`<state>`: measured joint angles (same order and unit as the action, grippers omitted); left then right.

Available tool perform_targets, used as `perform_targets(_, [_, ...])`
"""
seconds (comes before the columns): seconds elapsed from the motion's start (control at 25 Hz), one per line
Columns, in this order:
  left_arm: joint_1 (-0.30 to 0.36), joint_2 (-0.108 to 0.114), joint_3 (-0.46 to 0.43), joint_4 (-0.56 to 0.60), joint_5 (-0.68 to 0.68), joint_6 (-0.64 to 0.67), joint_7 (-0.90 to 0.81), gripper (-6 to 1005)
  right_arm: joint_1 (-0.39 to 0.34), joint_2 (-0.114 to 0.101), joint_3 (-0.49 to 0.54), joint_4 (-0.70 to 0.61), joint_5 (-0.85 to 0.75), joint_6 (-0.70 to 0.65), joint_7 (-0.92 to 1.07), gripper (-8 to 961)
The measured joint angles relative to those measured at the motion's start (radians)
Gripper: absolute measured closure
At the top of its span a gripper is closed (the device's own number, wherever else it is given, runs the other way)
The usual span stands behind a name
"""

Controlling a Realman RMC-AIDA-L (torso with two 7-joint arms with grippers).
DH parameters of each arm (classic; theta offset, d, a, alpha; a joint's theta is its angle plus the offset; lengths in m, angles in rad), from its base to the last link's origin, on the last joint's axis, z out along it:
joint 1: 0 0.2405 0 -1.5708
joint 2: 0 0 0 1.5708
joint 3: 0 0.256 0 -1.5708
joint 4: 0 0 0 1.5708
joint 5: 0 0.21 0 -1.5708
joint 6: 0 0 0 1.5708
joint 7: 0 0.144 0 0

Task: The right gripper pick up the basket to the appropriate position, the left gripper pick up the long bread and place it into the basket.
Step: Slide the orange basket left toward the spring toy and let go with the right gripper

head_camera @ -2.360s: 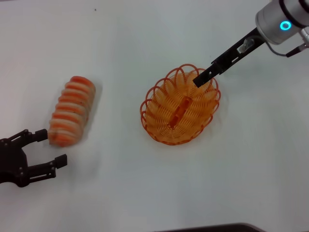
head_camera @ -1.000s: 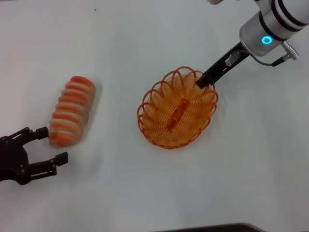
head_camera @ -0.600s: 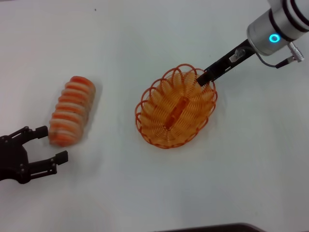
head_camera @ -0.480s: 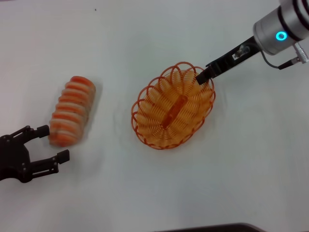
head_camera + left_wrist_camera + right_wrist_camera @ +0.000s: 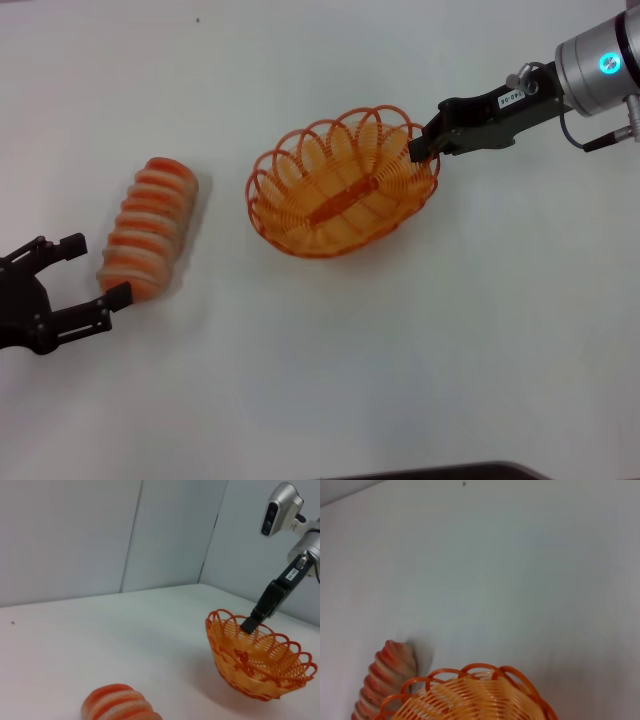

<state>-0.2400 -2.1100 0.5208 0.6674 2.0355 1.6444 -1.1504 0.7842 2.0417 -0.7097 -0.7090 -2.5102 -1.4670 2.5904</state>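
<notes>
The basket (image 5: pixel 340 192), an oval orange wire one with a scalloped rim, is held by its right rim end in my right gripper (image 5: pixel 425 148). In the left wrist view the basket (image 5: pixel 256 661) hangs tilted just above the white table, with the right gripper (image 5: pixel 249 624) clamped on its rim. The long bread (image 5: pixel 150 228), striped orange-red and beige, lies on the table to the left. My left gripper (image 5: pixel 101 267) is open at the bread's near end, one finger beside it. The bread (image 5: pixel 120 706) shows low in the left wrist view, and the right wrist view shows the bread (image 5: pixel 385 676) beyond the basket rim (image 5: pixel 470 672).
The white table (image 5: pixel 320 380) stretches bare around both objects. Grey wall panels (image 5: pixel 100 530) stand behind the table in the left wrist view. A dark edge (image 5: pixel 440 472) runs along the table's near side.
The right gripper has gripped the basket, turning and tilting it. The left gripper has crept forward to the bread's near end.
</notes>
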Motion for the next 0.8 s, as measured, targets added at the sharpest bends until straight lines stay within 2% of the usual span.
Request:
perform_targets(0.28, [0.007,-0.003,-0.014,0.025,0.0,-0.001,0.01,64,-0.031,0.025,0.025,0.01,0.003,0.059,0.15,881])
perform_targets(0.32, [0.008,-0.003,-0.016,0.029,0.0,-0.001,0.01,64,-0.043,0.035,0.026,0.015,0.009,0.1,0.202,882])
perform_targets(0.48, [0.007,-0.004,-0.02,0.031,0.004,-0.003,0.016,64,-0.056,0.049,0.026,0.029,0.03,0.167,0.23,881])
perform_targets(0.8, [0.008,-0.013,-0.019,0.033,0.008,-0.018,0.037,63,-0.066,0.053,-0.022,0.127,0.144,0.29,0.214,882])
